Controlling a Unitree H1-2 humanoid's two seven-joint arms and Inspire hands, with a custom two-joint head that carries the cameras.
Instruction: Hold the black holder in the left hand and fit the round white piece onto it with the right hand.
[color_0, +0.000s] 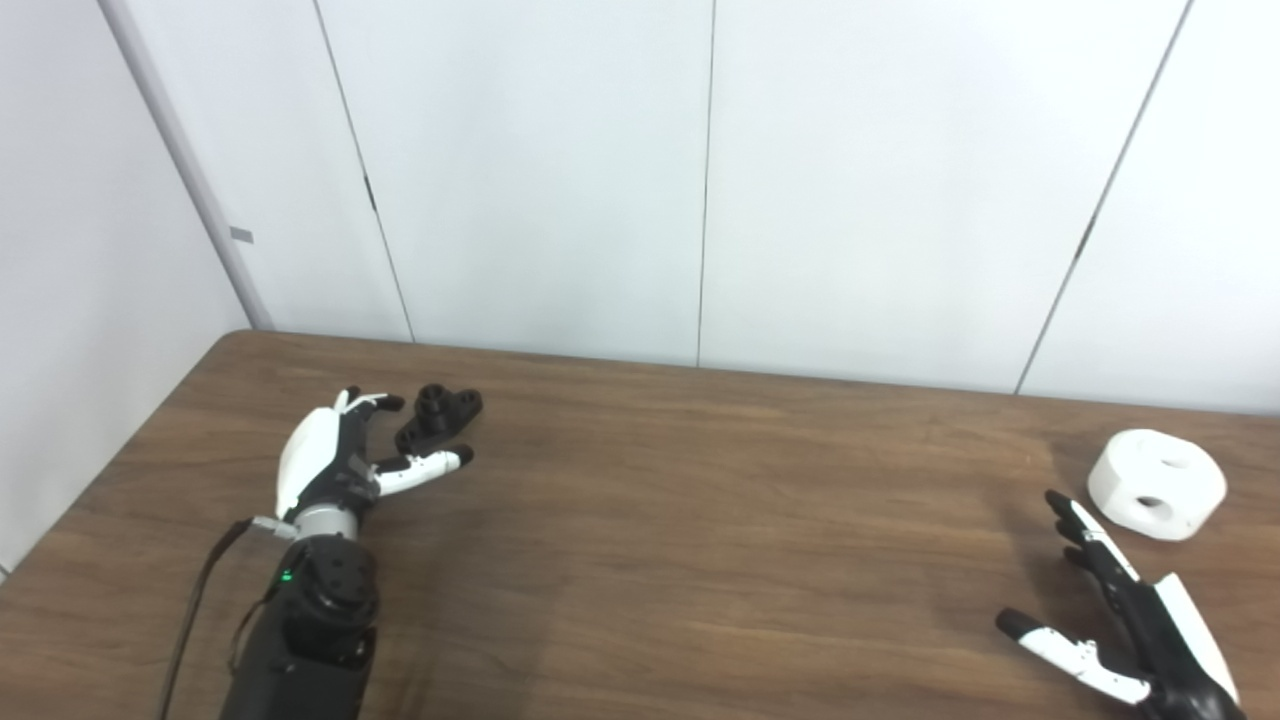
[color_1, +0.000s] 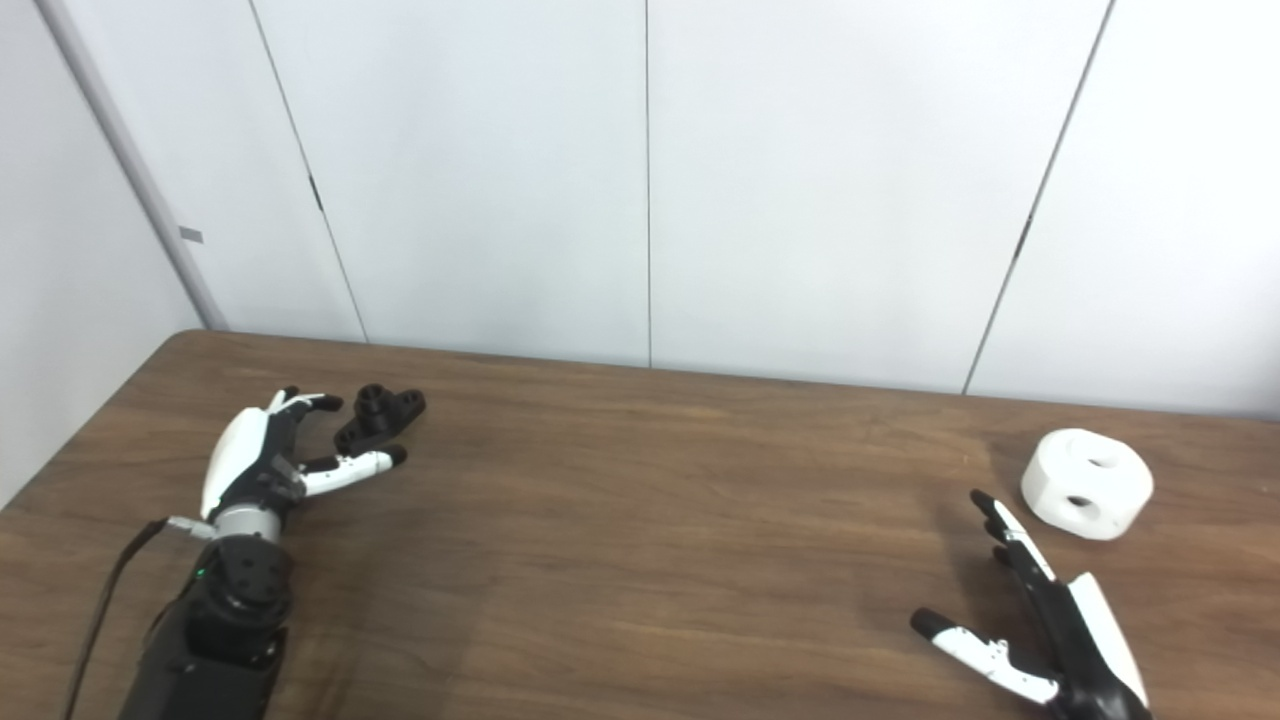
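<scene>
The desk (color_0: 640, 560) carried both parts, unjoined. My right robot hand (color_0: 1130, 620) lay open and empty near the round white piece (color_0: 1156, 484), not touching it. My left robot hand (color_0: 335, 455), fingers spread, flanked the black holder (color_0: 438, 416) without gripping. Grasping and fitting remained undone.

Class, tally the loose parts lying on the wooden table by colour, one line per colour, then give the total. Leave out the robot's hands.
Black: 1, the black holder, by the open left hand.
White: 1, the round white piece, just beyond the open right hand.
Total: 2
</scene>
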